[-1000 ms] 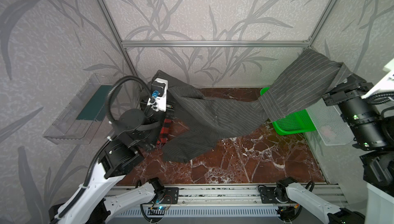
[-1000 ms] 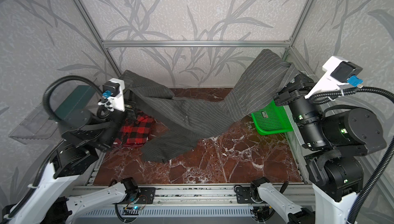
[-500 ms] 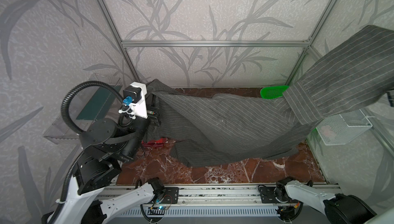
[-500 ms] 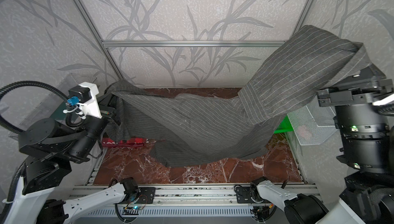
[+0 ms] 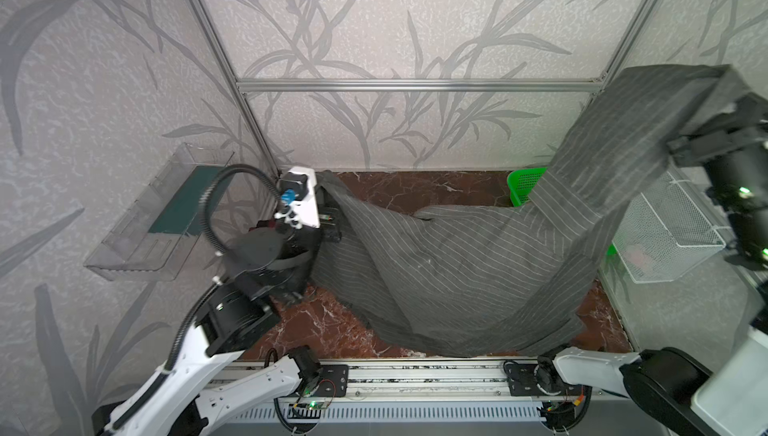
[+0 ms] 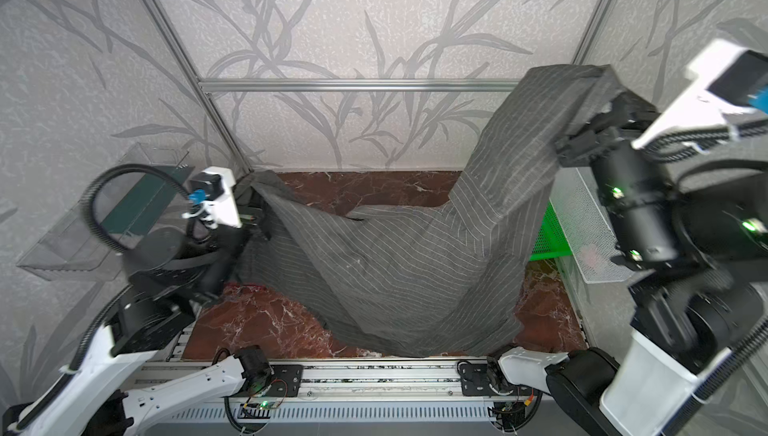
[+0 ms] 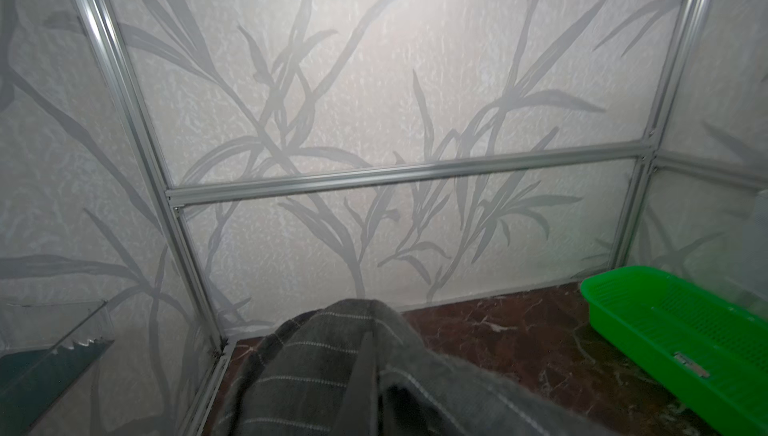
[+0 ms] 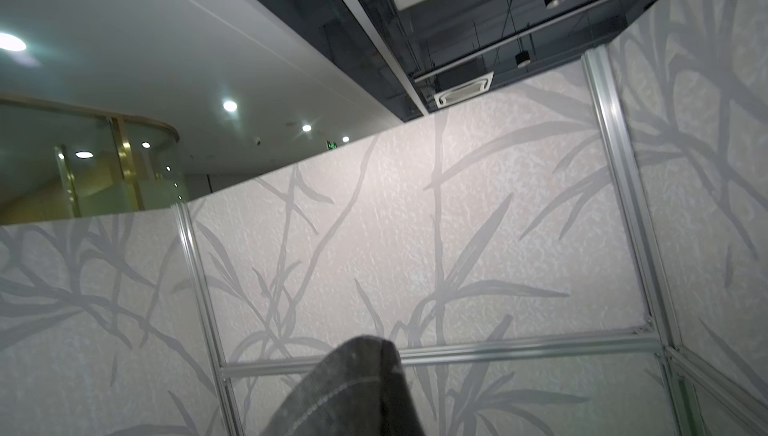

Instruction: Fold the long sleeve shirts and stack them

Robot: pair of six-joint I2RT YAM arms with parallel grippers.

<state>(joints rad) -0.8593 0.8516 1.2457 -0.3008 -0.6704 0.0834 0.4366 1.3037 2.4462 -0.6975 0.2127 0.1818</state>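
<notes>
Two robot arms hoist a charcoal pinstriped shirt (image 5: 457, 272) over a red marble table (image 5: 324, 330), the garment slung between them like a hammock. The left gripper (image 5: 330, 225) is clamped tight on one end of the cloth low in the back corner, and the right gripper (image 6: 598, 101) is closed just as firmly on the other end, high against the side wall above a wire basket (image 5: 665, 238). A second ago the shirt sagged in a narrow, twisted band with the right arm down near the green basket (image 5: 525, 185). Since then that arm has swung up and outward, the left has drawn back toward the corner, and the fabric has opened into a broad sheet. Its lower edge now brushes the table close to the front rail. Both wrist cameras show mostly the booth walls, with only a patch of cloth at the bottom edge, so which part of the garment each arm pinches cannot be told; a sleeve or shoulder seems likely on the right. The second shirt, red plaid (image 6: 249, 287), shows only as a thin strip on the table beneath the left arm. A clear tray (image 5: 158, 222) hangs on the left wall. The spread looks like the shake-out before laying the shirt flat, and no fold has yet been made.
</notes>
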